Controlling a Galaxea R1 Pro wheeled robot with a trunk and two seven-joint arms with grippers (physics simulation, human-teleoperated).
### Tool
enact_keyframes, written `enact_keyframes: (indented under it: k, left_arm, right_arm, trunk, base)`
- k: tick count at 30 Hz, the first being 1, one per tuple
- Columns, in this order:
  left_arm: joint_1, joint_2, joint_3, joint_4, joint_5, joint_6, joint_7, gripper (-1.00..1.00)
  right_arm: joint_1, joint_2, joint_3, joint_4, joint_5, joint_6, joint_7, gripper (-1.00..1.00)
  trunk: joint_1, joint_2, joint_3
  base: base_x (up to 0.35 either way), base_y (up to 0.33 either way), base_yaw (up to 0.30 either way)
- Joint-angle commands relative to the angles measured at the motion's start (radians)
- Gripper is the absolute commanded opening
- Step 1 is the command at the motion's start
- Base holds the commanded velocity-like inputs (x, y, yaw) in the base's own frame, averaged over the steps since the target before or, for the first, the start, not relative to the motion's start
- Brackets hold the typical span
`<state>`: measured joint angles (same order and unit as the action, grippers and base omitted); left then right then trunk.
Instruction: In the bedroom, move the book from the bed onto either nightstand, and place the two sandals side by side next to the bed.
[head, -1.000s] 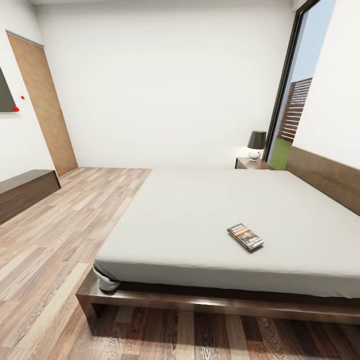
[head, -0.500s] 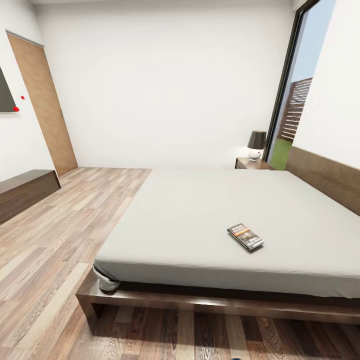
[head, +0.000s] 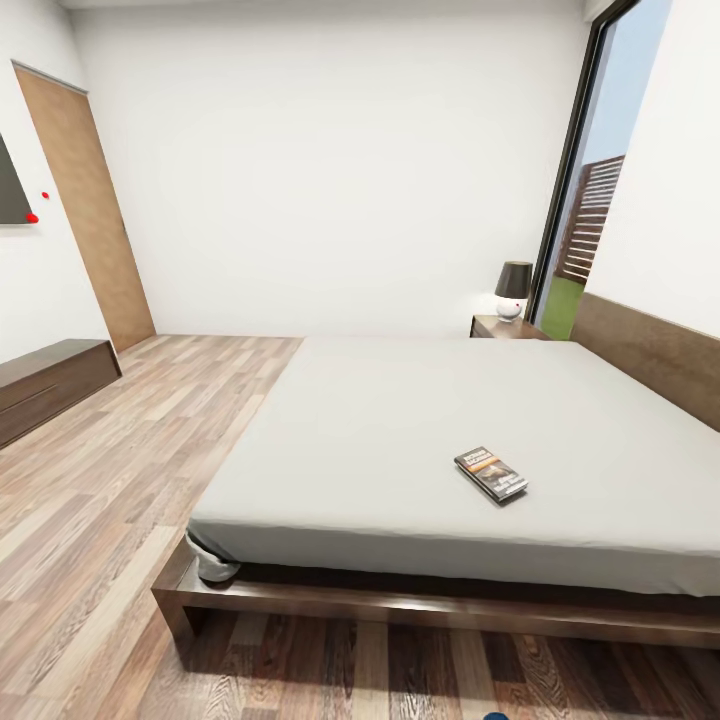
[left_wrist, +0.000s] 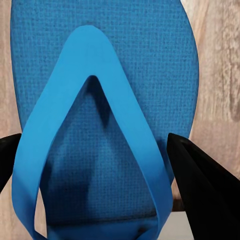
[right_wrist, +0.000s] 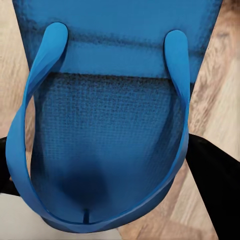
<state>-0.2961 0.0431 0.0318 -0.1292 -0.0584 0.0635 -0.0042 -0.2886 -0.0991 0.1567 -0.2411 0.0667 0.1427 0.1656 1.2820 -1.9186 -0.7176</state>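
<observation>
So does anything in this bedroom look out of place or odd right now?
Only the book: it lies askew on the bed toward the near side, far from the nightstand by the headboard. Nothing looks spilled or damaged.

Even, bright daylight is filling the room, entering through the tall window (head: 590, 180) on the right side of the head view; the white walls are appearing nearly shadeless. The bed (head: 420, 440) is casting a dark band of shadow onto the wood floor (head: 130, 470) beneath its frame, and the book (head: 491, 473) is throwing only a thin shadow on the mattress. Straight lines are bowing slightly toward the edges of the head view, showing wide-angle distortion. In both wrist views, each sandal (left_wrist: 105, 100) (right_wrist: 115, 125) is rendering sharply, its strap shading the sole, while the black fingers (left_wrist: 210, 195) are showing no surface detail.
</observation>
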Motion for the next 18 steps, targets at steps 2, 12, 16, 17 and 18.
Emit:
enact_keyframes:
  k: [2, 12, 16, 17, 18]
  left_arm:
    - [0.000, 0.000, 0.003, -0.002, -0.006, 0.006, 0.000, -1.00]
    - [-0.001, -0.002, 0.002, -0.003, -0.006, 0.006, 0.000, -1.00]
    - [-0.001, -0.003, 0.002, -0.003, -0.007, 0.006, 0.000, -1.00]
    - [-0.001, -0.003, 0.002, -0.003, -0.007, 0.006, 0.000, -1.00]
    - [-0.001, -0.003, 0.001, -0.003, -0.007, 0.006, 0.000, -1.00]
  right_arm:
    - [0.000, -0.002, 0.003, -0.003, 0.007, 0.002, 0.013, -1.00]
    - [0.000, -0.001, 0.003, -0.004, 0.008, -0.003, 0.034, -1.00]
    - [-0.002, -0.001, 0.003, -0.004, 0.008, -0.001, 0.039, -1.00]
    - [-0.002, -0.001, 0.003, -0.004, 0.008, 0.000, 0.047, -1.00]
    - [-0.003, -0.001, 0.003, -0.004, 0.008, 0.001, 0.052, -1.00]
  trunk:
    - [0.000, 0.000, -0.001]
    - [0.000, 0.000, -0.001]
    - [0.000, 0.000, -0.001]
    - [0.000, 0.000, -0.001]
    - [0.000, 0.000, -0.001]
  base:
    - [0.000, 0.000, 0.000]
    - [0.000, 0.000, 0.000]
    - [0.000, 0.000, 0.000]
    - [0.000, 0.000, 0.000]
    - [0.000, 0.000, 0.000]
